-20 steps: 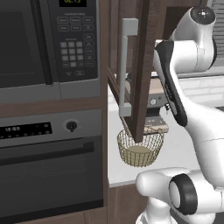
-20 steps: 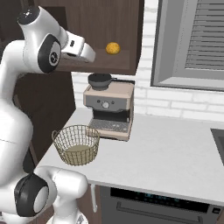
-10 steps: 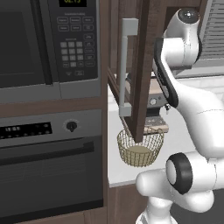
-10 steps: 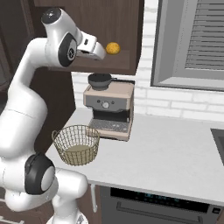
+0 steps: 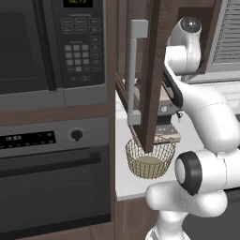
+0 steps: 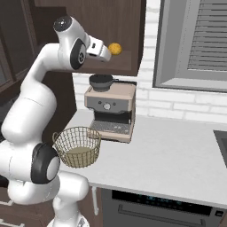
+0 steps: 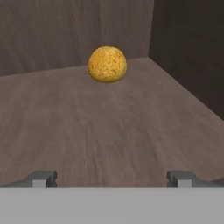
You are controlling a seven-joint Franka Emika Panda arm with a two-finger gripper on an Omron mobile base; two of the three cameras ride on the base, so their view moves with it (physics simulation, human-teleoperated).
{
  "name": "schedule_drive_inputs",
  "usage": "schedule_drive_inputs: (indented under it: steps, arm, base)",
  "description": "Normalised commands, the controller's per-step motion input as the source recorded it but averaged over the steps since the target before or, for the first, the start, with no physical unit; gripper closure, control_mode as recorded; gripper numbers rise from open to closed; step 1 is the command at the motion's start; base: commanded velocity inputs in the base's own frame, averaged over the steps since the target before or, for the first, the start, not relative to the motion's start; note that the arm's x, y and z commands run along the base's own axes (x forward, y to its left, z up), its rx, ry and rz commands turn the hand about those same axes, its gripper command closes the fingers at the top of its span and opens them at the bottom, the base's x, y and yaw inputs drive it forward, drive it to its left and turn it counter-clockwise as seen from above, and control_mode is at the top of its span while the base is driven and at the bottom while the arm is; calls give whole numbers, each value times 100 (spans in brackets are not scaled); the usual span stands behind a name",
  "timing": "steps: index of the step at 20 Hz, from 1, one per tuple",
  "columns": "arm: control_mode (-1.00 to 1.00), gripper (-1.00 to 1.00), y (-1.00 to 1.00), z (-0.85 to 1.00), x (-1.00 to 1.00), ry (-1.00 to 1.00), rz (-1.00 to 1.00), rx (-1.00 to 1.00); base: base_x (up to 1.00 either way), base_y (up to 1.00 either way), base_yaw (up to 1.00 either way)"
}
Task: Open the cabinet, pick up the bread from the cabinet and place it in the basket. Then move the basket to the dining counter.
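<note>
Hand view: the bread (image 7: pixel 107 64) is seen straight ahead of the gripper (image 7: pixel 112 178), slightly left of the centre line and well apart from the fingertips (image 7: pixel 40 178), resting on the cabinet shelf (image 7: pixel 109 131) close to the back wall. The jaws are spread fully and nothing is held. The bread is a near-round lump, so no long axis is offered and no wrist roll appears to be called for. A straight advance along the shelf is judged to be the coming move. Bare shelf lies between the jaws and the bread; the dark side wall (image 7: pixel 192 52) stands to the right of the bread, so room is tighter on that side.

In the right base view the gripper (image 6: pixel 106 52) is placed at the shelf's front edge, with the bread (image 6: pixel 115 48) just beyond it. Below, the coffee machine (image 6: pixel 110 111) and the basket (image 6: pixel 78 146) stand on the tabletop (image 6: pixel 168 155). In the left base view the open cabinet door (image 5: pixel 150 70) hangs over the basket (image 5: pixel 149 157).
</note>
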Motion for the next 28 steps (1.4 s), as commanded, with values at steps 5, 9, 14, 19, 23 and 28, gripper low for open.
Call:
schedule_drive_inputs:
  steps: [5,9,14,19,23,28]
  arm:
    - [-100,-100,0,0,53,0,0,0]
    - [-100,-100,-11,0,56,0,0,0]
    - [-100,-100,-8,-2,51,0,0,0]
    - [-100,-100,-19,0,42,3,0,0]
    - [-100,-100,-13,0,47,8,0,0]
    - [-100,-100,-4,0,41,10,0,0]
  base:
    - [0,0,0]
    - [0,0,0]
    - [0,0,0]
    - [0,0,0]
    - [0,0,0]
    - [0,0,0]
